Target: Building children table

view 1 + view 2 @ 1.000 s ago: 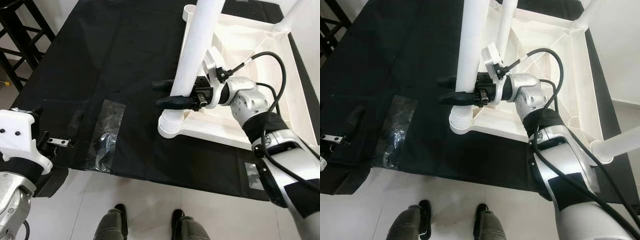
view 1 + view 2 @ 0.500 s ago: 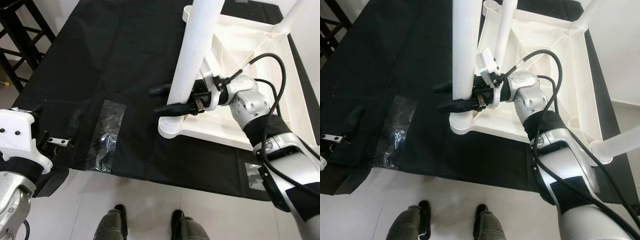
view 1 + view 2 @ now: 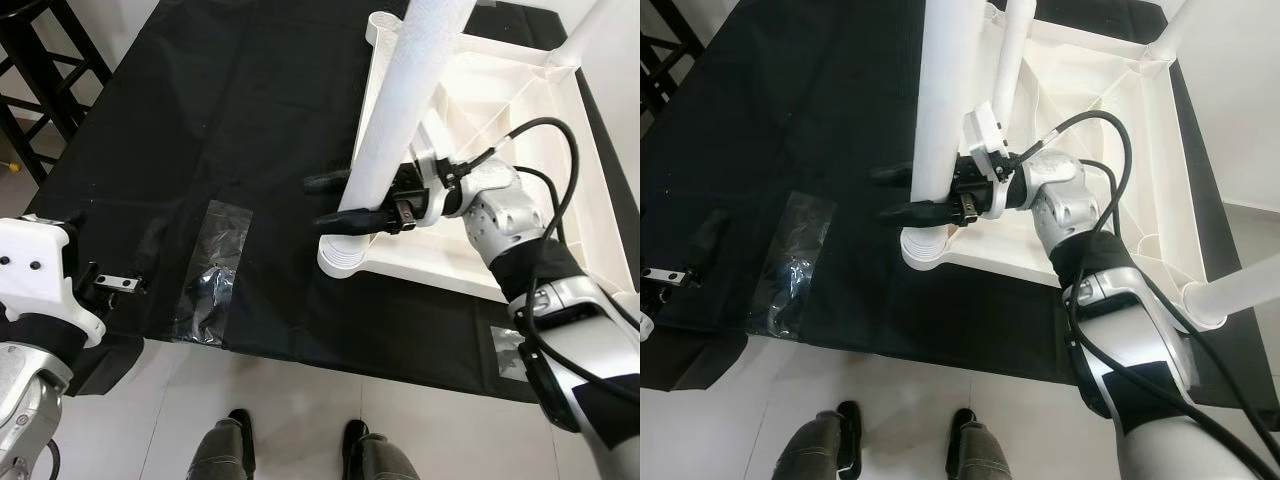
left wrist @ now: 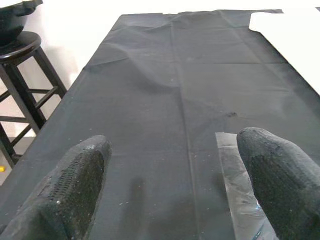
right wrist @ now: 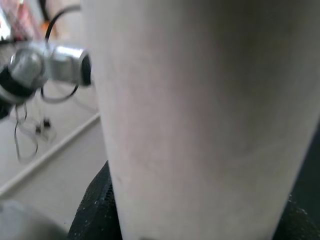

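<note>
At the near left corner of the upturned white table top (image 3: 480, 255), a thick white table leg (image 3: 395, 130) stands in its ringed socket (image 3: 343, 257), leaning a little toward the top of the view. The right gripper (image 3: 335, 200) is closed around the leg just above the socket — one black finger on each side of the tube, which fills the space between them in the right wrist view. A second, thinner-looking leg (image 3: 1007, 60) rises from the far corner, and another stands at the right edge (image 3: 1240, 285). The table top rests on a black cloth (image 3: 220, 130) spread over a work table, with a clear plastic bag (image 3: 210, 270) lying on it to the left. The left gripper (image 4: 175, 185) hovers over the cloth's near left part, fingers spread wide with nothing between them. A black stool (image 4: 22, 95) stands beside the cloth — and two shoes (image 3: 295, 435) show at the near edge.
</note>
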Tool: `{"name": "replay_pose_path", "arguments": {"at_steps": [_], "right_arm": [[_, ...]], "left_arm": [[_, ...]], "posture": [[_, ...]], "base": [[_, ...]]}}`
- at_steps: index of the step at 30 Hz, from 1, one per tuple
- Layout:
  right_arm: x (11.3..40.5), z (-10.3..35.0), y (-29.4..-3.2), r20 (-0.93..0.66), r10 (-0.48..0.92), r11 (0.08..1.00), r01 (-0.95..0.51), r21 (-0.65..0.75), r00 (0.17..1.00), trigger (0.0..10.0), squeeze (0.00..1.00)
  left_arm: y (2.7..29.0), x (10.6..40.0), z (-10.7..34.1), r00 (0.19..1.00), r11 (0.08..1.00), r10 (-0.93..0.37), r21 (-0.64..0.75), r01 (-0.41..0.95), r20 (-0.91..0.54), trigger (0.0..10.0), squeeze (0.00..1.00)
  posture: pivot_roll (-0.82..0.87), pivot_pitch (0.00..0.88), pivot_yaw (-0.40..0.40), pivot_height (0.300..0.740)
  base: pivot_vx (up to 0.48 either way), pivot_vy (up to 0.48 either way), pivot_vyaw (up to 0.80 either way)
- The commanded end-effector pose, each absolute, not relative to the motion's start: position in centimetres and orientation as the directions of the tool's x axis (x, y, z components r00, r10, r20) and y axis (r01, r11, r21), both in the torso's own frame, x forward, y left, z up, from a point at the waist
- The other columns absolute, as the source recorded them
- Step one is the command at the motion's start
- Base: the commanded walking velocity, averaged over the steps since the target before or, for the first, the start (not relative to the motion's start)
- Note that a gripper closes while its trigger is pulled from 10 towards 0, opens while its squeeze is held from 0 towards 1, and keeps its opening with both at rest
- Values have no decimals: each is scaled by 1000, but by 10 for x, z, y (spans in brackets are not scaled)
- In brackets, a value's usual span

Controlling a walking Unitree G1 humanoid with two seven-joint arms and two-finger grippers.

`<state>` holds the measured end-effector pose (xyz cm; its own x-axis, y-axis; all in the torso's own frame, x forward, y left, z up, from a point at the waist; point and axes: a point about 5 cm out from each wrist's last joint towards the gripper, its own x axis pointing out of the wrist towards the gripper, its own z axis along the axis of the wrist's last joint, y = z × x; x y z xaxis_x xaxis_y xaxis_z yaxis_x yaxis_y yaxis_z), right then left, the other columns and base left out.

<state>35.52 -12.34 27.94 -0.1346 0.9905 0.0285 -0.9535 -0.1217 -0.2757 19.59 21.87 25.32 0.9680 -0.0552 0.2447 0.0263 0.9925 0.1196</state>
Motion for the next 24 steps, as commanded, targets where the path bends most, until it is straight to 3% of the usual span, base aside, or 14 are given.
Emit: {"name": "replay_pose_path", "arguments": {"at_steps": [1,11,16,24], "right_arm": [[354,248,-133,-14,993,-122,-983,-140,-121,10000,0],[356,248,-137,-46,994,-102,-984,-145,-96,10000,0],[352,233,-137,-313,942,-178,-970,-168,-118,10000,0],[358,241,-132,-382,917,-198,-961,-192,-112,10000,0]], "left_arm": [[220,195,250,970,994,-50,107,25,237,10000,0],[222,195,250,970,994,-47,104,22,237,10000,0],[222,195,250,971,994,-47,103,23,237,10000,0],[222,195,250,970,995,-46,102,22,237,10000,0]], "posture": [[111,331,-88,740],[110,334,-89,740],[107,336,-85,740],[107,338,-88,740]], "base": [[0,0,0],[0,0,0],[0,0,0],[0,0,0]]}}
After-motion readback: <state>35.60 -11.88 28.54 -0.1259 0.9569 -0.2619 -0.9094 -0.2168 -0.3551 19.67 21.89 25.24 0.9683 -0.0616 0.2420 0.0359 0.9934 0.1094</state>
